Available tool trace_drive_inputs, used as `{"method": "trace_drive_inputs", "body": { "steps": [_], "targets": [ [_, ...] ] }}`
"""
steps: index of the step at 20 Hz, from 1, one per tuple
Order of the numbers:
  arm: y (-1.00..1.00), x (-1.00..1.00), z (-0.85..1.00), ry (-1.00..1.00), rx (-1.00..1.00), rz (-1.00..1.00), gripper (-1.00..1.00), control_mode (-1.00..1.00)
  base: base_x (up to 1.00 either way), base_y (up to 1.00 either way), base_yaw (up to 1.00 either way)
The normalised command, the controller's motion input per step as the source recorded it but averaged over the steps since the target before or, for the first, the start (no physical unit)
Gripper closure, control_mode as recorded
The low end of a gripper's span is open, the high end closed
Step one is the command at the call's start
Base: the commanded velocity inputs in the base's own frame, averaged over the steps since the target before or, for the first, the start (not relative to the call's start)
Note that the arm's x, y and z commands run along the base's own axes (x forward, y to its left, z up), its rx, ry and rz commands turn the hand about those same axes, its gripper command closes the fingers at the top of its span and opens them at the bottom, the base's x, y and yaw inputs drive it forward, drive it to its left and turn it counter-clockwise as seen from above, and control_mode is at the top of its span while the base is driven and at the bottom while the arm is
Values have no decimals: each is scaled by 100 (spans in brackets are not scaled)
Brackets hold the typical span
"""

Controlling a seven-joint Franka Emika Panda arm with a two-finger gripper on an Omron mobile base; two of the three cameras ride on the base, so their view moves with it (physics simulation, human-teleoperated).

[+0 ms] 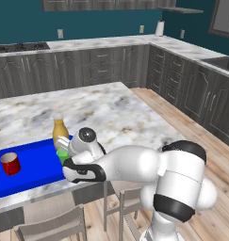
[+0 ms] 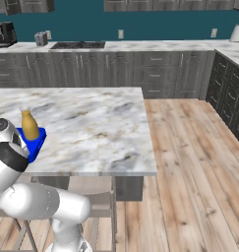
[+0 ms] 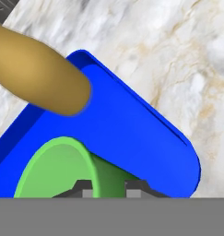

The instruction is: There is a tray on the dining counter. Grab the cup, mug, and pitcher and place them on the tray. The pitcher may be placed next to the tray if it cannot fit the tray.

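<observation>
The two dark fingers point(image 3: 88, 188) are pinched on the near wall of the green cup point(image 3: 62, 168), one tip outside and one inside the rim — a grip, not a loose touch. The gripper point(image 3: 109, 188) holds it over the blue tray point(image 3: 132, 138), near the end where the pitcher point(image 1: 59, 130) stands at the tray's corner. From the left base view the red mug point(image 1: 11, 164) already sits on the tray's far end, all of it on the dining counter point(image 1: 111, 113). So I'd say the cup is the step in hand — next it wants lowering flat onto bare blue, clear of the pitcher, then letting go.
</observation>
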Motion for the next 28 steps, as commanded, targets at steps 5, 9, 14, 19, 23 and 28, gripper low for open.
{"method": "trace_drive_inputs", "body": {
  "steps": [5, 9, 14, 19, 23, 28],
  "targets": [
    [0, 0, 0, 0, 0, 0, 100, -100, 0, 0, 0],
    [0, 0, 0, 0, 0, 0, -100, -100, 0, 0, 0],
    [0, 0, 1, 2, 0, 0, -100, -100, 0, 0, 0],
    [0, 3, 19, 14, 0, 0, -100, -100, 0, 0, 0],
    [0, 0, 65, 18, 0, 0, -100, -100, 0, 0, 0],
    [-16, -20, 64, 19, 0, -4, -100, -100, 0, 0, 0]
  ]
}}
